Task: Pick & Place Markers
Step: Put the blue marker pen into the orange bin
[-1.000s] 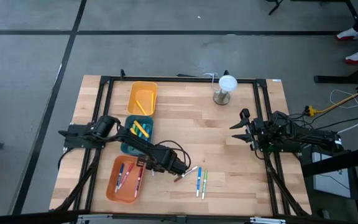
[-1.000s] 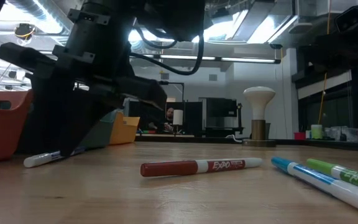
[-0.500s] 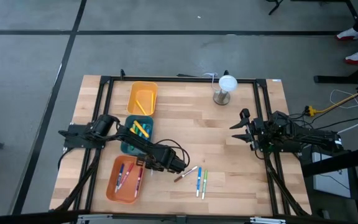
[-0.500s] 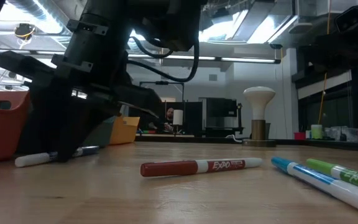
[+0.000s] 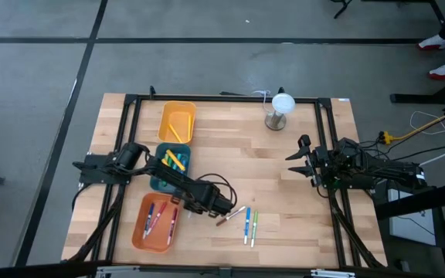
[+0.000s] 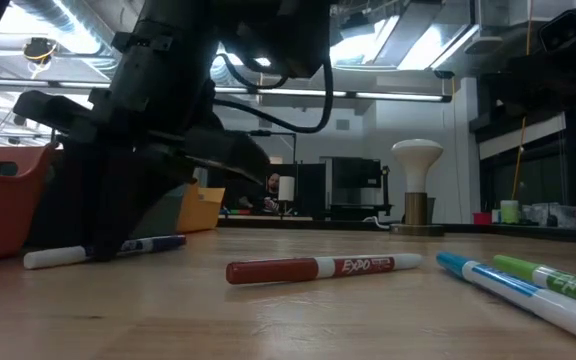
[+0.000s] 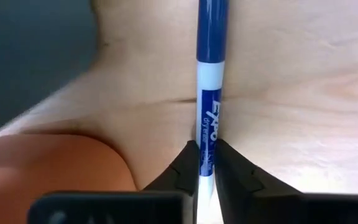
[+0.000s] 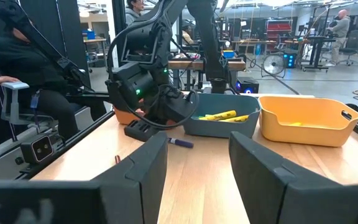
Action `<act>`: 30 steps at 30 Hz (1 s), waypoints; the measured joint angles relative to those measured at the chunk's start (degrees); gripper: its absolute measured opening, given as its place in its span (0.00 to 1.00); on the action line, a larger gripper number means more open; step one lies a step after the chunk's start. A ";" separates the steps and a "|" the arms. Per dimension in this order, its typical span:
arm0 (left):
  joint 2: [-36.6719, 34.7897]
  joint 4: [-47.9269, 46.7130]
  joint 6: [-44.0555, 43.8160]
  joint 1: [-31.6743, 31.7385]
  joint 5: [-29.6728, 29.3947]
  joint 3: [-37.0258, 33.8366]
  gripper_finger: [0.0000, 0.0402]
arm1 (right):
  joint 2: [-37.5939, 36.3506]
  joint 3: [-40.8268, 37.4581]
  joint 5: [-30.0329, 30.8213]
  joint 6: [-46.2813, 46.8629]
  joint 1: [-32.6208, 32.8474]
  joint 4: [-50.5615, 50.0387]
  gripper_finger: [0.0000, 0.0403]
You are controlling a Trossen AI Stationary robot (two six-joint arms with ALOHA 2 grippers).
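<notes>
My left gripper (image 5: 225, 210) points down at the table beside the orange tray (image 5: 154, 224), shut on a blue marker (image 6: 148, 244) with a white barrel that lies on the wood. In the high view the gripper hides that marker. A red marker (image 6: 318, 267), a light blue marker (image 5: 246, 225) and a green marker (image 5: 254, 227) lie flat on the table just to its right. More markers lie in the orange tray and in the teal tray (image 5: 172, 166). My right gripper (image 8: 197, 168) waits open at the table's right side. My left gripper pinches the blue marker's white barrel (image 7: 207, 134), about halfway along its length, between its two fingers (image 7: 188, 163). The fingers come from above, pointing down, and lie across the marker. The marker lies flat on the table.
A yellow tray (image 5: 177, 122) stands at the far left behind the teal one. A white-topped lamp-like stand (image 5: 279, 112) is at the far edge. A dark frame (image 5: 327, 154) runs around the table. Bare wood lies between the markers and the right arm.
My left gripper has stayed over the blue marker, rolled a little about its own axis and shut on it. The marker has turned slightly on the table, so more of its blue end shows from under the gripper.
</notes>
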 joint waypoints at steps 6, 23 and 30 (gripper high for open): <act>-0.07 2.47 1.77 -0.09 0.83 0.18 0.06 | 0.00 0.00 0.00 0.00 0.00 0.00 0.42; 0.24 8.33 14.11 0.27 -17.32 9.95 0.06 | 0.01 0.00 0.00 0.00 0.00 0.00 0.42; 0.18 8.16 18.60 0.57 -27.78 16.36 0.06 | 0.01 0.00 0.00 0.00 0.00 0.00 0.42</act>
